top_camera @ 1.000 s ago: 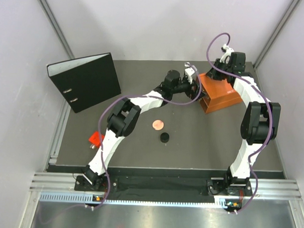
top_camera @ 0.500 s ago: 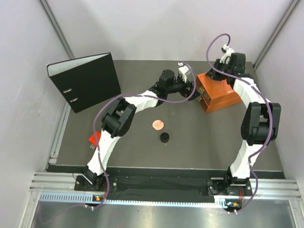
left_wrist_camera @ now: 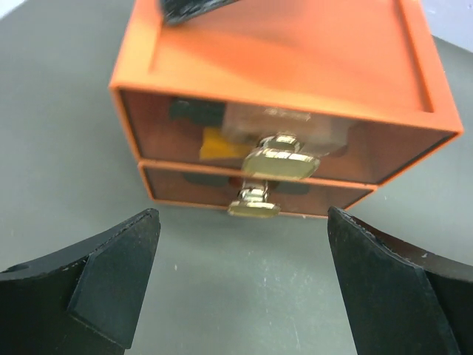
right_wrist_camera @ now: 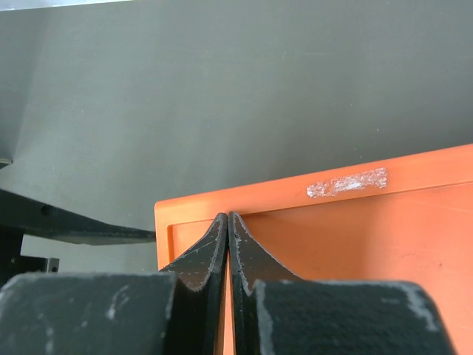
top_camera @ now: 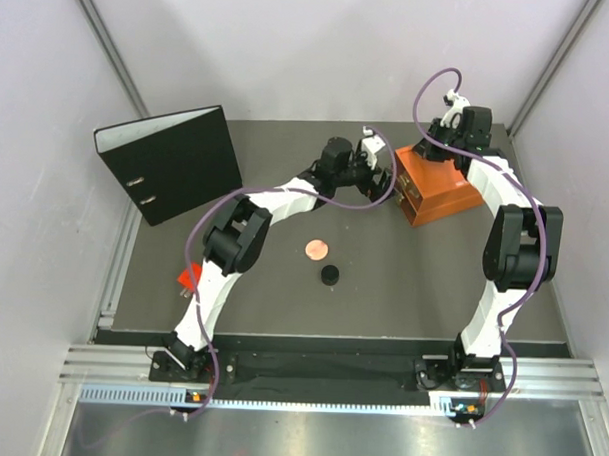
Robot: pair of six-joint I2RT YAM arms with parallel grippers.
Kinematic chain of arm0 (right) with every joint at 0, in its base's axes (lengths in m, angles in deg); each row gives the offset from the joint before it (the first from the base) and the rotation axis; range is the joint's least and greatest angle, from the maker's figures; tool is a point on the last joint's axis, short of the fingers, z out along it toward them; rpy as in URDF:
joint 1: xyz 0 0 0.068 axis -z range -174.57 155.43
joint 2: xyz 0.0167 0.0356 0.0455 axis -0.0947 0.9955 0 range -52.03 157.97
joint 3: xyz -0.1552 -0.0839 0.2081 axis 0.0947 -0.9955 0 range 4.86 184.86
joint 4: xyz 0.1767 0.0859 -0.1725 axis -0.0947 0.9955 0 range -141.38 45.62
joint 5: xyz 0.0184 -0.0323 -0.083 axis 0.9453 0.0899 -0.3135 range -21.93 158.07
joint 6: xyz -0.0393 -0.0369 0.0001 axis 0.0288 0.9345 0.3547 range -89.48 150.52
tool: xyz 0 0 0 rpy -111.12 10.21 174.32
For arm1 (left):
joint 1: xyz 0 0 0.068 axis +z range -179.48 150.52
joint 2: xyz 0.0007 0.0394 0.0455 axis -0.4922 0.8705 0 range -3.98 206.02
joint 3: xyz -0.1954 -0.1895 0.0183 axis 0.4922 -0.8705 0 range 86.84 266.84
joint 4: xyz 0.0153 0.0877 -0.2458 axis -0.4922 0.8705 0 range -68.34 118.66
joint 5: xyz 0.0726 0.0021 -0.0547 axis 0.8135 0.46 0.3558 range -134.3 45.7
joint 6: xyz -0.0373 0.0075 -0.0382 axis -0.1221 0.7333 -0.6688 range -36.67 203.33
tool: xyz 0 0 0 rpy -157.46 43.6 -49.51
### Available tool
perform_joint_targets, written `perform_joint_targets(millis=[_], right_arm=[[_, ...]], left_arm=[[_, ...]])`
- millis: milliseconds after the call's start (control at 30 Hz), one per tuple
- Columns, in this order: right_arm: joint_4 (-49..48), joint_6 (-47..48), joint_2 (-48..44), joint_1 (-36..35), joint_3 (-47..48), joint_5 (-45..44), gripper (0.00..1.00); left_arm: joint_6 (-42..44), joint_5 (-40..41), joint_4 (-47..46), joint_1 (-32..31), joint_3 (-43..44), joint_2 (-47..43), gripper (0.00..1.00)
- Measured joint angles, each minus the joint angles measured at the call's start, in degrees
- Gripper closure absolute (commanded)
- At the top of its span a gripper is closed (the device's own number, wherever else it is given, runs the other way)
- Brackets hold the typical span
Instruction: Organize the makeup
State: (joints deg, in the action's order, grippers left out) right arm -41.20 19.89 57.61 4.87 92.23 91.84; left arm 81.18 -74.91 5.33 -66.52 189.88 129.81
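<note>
Right gripper (right_wrist_camera: 227,220), clenched empty, presses the box (left_wrist_camera: 295,59) top, probably to brace it. Left gripper (left_wrist_camera: 242,214), released, faces 2 drawer knobs (left_wrist_camera: 279,159); compact (top_camera: 315,250) and jar (top_camera: 329,275) lie outside.

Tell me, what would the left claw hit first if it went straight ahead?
Most likely the gold knobs on the front of the orange drawer box, centred ahead of the open left gripper; distance unclear.

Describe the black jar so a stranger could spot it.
Find the orange box at the table's far right. Left of it and nearer, two small round things lie mid-table. The jar is the black one; the compact beside it is pink.
</note>
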Motion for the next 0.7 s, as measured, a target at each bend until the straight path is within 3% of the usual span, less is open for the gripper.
perform_joint_targets(millis=[433,700], right_arm=[[0.0,0.0,0.0,0.0,0.0,0.0,1.0],[-0.3,0.0,0.0,0.0,-0.4,0.0,1.0]], left_arm=[[3.6,0.2,4.5,-2.2,7.2,7.8,0.02],[3.5,0.1,7.5,-2.6,14.0,11.5,0.08]])
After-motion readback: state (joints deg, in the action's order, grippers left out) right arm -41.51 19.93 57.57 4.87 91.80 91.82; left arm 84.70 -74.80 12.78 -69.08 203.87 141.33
